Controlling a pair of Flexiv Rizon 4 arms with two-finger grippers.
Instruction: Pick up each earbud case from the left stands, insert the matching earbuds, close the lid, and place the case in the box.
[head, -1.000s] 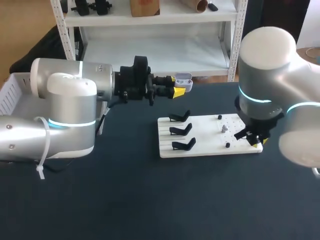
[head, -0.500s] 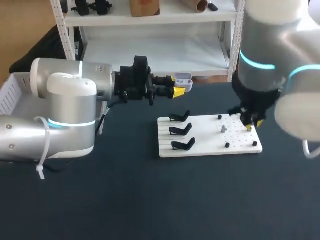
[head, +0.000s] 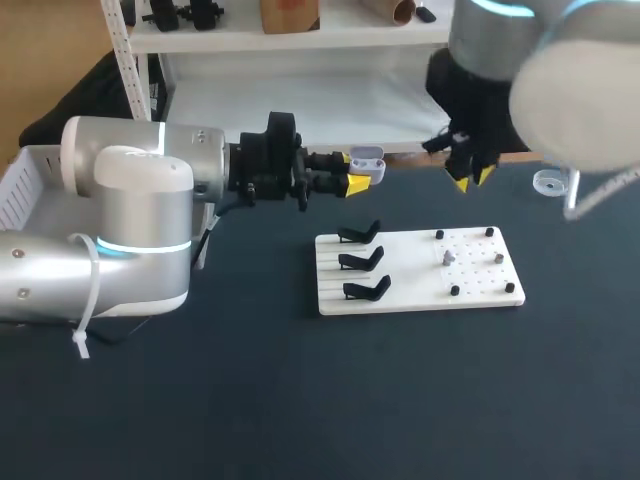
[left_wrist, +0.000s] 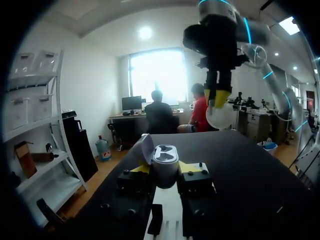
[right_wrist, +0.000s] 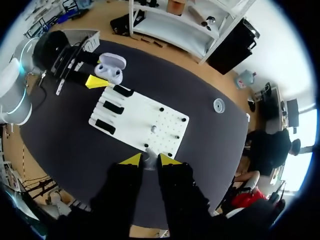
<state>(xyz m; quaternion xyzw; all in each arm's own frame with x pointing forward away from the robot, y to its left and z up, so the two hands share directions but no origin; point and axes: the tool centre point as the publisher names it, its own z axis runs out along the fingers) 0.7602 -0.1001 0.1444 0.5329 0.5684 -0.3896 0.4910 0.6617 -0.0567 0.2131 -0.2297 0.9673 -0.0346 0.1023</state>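
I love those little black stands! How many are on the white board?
3 black stands, in a line on the left part of the white board: one far, one middle, one near. None seems hidden.

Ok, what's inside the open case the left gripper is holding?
The earbud case has its lid up and shows two dark wells, with no earbud visible in either. How deep they go, and their bottoms, are hidden by the case's own rim.

left arm (head: 140, 170) lies level, left gripper (head: 358, 172) clamped on the case (left_wrist: 165, 161) between its tips. right arm (head: 500, 40) hangs high, wrist pointing down, right gripper (head: 470, 180) pinching a white earbud (left_wrist: 220, 116) between its tips.
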